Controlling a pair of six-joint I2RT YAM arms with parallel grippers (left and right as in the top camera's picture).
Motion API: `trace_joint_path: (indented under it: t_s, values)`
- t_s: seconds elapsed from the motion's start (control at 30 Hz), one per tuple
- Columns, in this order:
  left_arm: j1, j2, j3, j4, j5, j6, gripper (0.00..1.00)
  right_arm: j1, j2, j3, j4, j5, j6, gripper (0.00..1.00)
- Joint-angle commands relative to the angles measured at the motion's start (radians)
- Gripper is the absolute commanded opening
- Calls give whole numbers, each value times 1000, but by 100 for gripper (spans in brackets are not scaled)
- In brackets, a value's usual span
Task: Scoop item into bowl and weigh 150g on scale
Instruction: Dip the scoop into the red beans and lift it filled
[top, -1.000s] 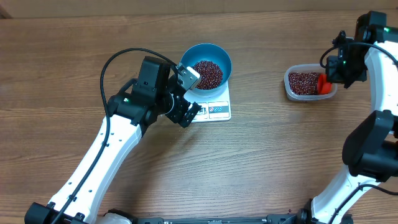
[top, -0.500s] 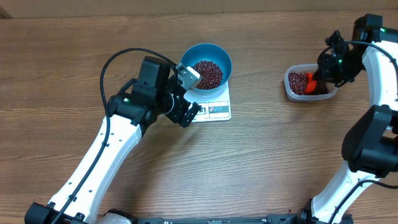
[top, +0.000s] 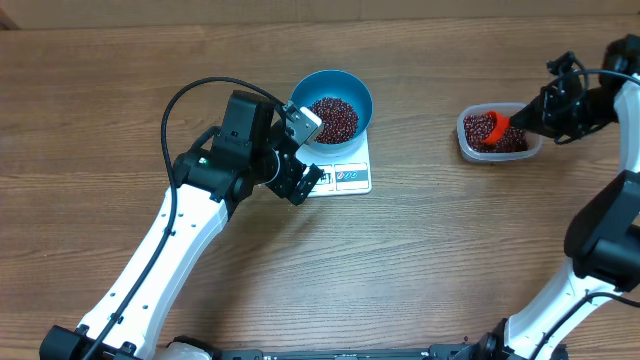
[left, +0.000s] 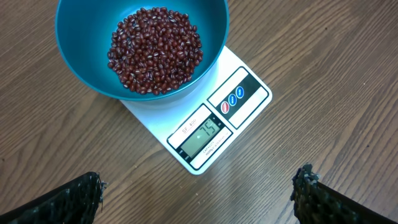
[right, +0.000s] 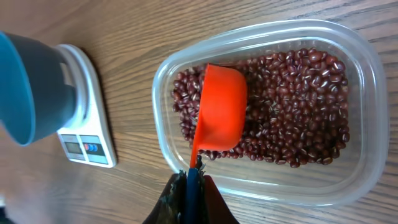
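The blue bowl (top: 361, 96) (left: 74, 43) stands on the white scale (top: 349, 179) (left: 242, 96) and holds a heap of red-brown beans (top: 333, 118) (left: 155, 50). The scale's display reads 75. My left gripper (top: 298, 167) (left: 199, 199) hovers open just left of the scale's front, with nothing between its fingers. My right gripper (top: 537, 117) (right: 194, 182) is shut on the handle of an orange scoop (top: 497, 126) (right: 222, 109). The scoop's cup lies among the beans (right: 298, 93) in the clear tub (top: 468, 146) (right: 364, 180).
The clear tub sits at the far right of the wooden table, well apart from the scale. The left arm's black cable (top: 180, 100) loops above the table left of the bowl. In the right wrist view, bowl (right: 25, 87) and scale (right: 87, 140) show at the left edge.
The right gripper has turned and tilted. The scoop's cup has moved from the tub's right edge leftward into the beans. The left arm has not moved.
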Motion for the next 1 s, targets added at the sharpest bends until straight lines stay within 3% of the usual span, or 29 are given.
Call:
trace_joint_path:
  t_s: [0.0,0.53,0.73,0.97]
  values:
    - [0,0,21,3,-6,3,100,-29,7,-46,10,-97,-40,4]
    - [0,0,21,3,-6,3,100,-201,7,-125,-3,-375,-68,4]
    - [0,0,21,3,-6,3,99,-237,7,-125,-96,-464,-196,4]
    - [0,0,21,3,-6,3,100,-238,7,-124,-130,-556,-211,4]
